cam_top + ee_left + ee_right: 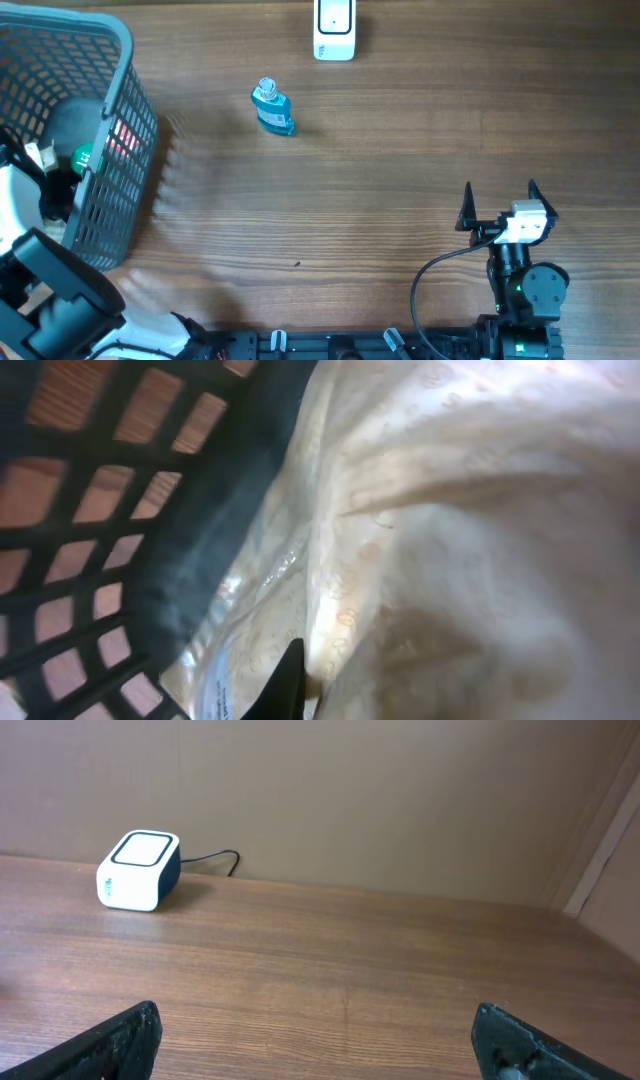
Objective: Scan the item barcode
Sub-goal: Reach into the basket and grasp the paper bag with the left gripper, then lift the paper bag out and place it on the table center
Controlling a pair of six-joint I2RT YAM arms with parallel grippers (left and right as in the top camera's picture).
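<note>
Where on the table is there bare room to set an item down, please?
Bare wood runs between the blue bottle and the right gripper, and right of the scanner. The left edge is crowded by the basket.

We see a white scanner box (334,30) at the table's far edge, a small blue bottle (271,106) nearer and left of it, and a crinkled cream packet (450,540) against the basket mesh (90,510).
</note>
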